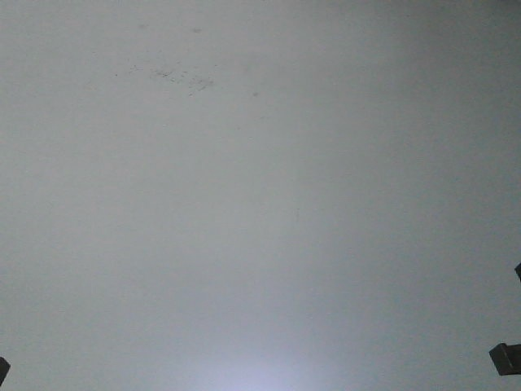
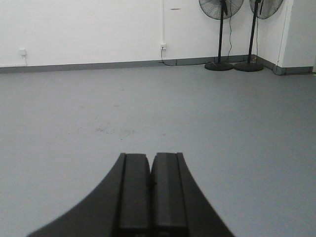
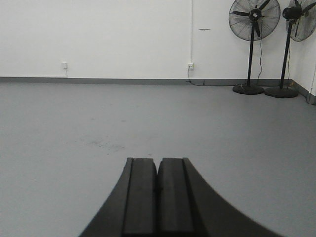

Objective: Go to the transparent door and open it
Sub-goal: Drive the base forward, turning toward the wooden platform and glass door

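The transparent door is out of view in all three views. My left gripper [image 2: 150, 157] is shut and empty, its black fingers pressed together, pointing across a bare grey floor towards a white wall. My right gripper [image 3: 158, 162] is also shut and empty, pointing the same way. The front view shows only grey floor [image 1: 260, 204], with small dark bits of the robot at the lower corners.
Two black pedestal fans stand by the far wall at the right, one [image 3: 253, 29] left of the other [image 3: 295, 24], also in the left wrist view [image 2: 220, 19]. A white wall [image 3: 123, 39] with sockets and a grey skirting runs across. A scuffed patch [image 2: 106, 130] marks the floor.
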